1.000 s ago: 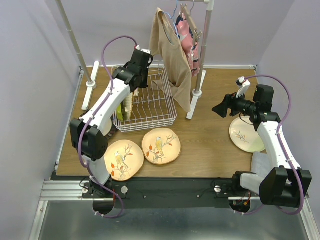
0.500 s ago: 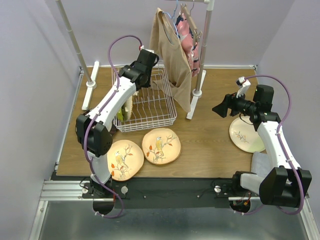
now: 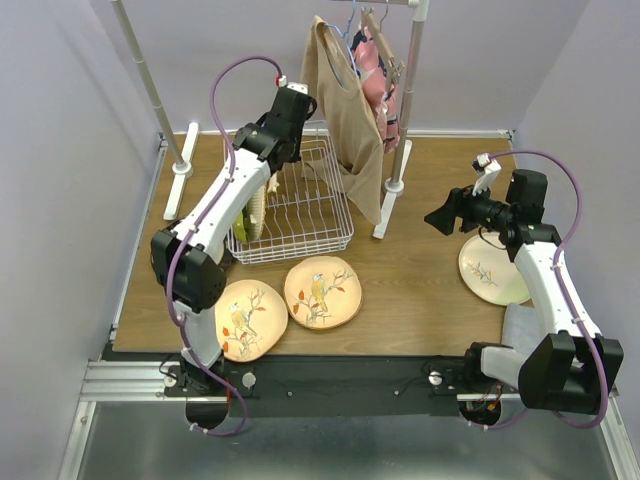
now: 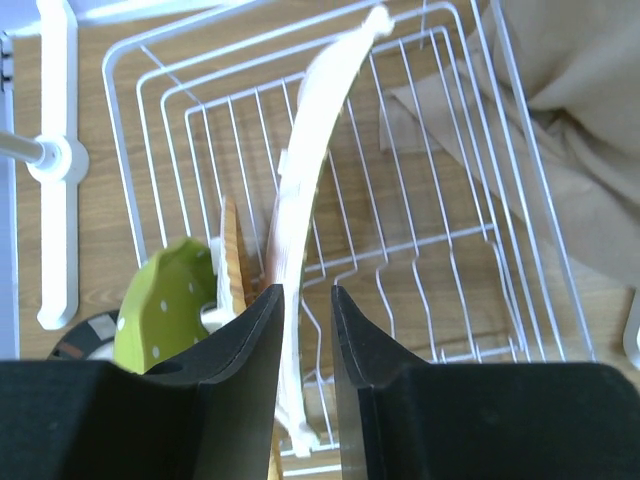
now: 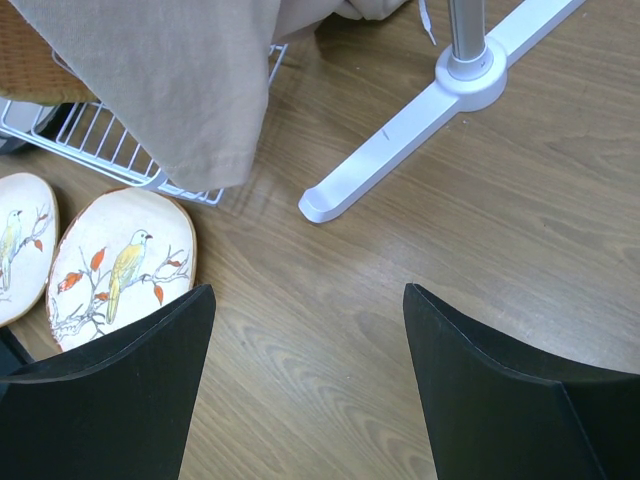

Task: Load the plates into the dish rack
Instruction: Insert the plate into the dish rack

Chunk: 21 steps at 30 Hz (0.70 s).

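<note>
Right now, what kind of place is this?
Probably a robot test cell staged as a home: two arms bolted to a wooden table, a dish rack and plates, a clothes rail.

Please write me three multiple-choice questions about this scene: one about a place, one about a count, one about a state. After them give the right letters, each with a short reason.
1. Where is the cream plate that sits between the fingers of the left hand?
A. flat on the table
B. on edge inside the dish rack
C. hanging on the clothes rail

2. How many bird-painted plates lie flat in front of the rack?
A. one
B. two
C. four

3. What is the state of the right hand?
A. open and empty
B. shut on a plate
C. shut on the cloth

Answers:
1 B: the left wrist view shows the plate standing on edge among the rack's wires.
2 B: the top view shows two plates side by side near the front edge.
3 A: the fingers are wide apart with nothing between them.
</note>
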{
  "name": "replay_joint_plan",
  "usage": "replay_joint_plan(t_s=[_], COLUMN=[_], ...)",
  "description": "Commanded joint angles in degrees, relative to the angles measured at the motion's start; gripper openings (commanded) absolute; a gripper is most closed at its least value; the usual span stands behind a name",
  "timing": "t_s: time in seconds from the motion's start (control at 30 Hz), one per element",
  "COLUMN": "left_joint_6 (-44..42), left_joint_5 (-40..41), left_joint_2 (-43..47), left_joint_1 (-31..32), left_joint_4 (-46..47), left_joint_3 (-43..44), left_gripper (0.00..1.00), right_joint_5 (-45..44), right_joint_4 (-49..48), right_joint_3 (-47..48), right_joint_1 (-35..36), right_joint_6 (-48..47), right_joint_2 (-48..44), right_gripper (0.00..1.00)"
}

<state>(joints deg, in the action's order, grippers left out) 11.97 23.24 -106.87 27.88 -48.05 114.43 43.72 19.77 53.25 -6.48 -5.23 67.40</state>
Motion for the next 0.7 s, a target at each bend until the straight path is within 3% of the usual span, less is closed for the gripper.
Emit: replay_joint_plan(t_s=[0.0, 0.67], left_joint_6=[-0.72, -2.74], left_joint_5=[4.0, 3.56], left_joint_2=[-4.48, -12.13], left_joint_1=[-0.28, -2.74], left_joint_4=[-3.0, -3.36], left_joint_3=[4.48, 6.77], left_gripper=[0.35, 0.33], right_joint_5=[-1.27, -1.62], right_joint_4=[-0.87, -0.87], right_joint_3=[-0.7, -0.7], right_joint_1=[-0.37, -0.37], right_joint_6=[-0.83, -0.92], right_joint_2=[0.19, 0.46], right_gripper=[0.84, 0.84])
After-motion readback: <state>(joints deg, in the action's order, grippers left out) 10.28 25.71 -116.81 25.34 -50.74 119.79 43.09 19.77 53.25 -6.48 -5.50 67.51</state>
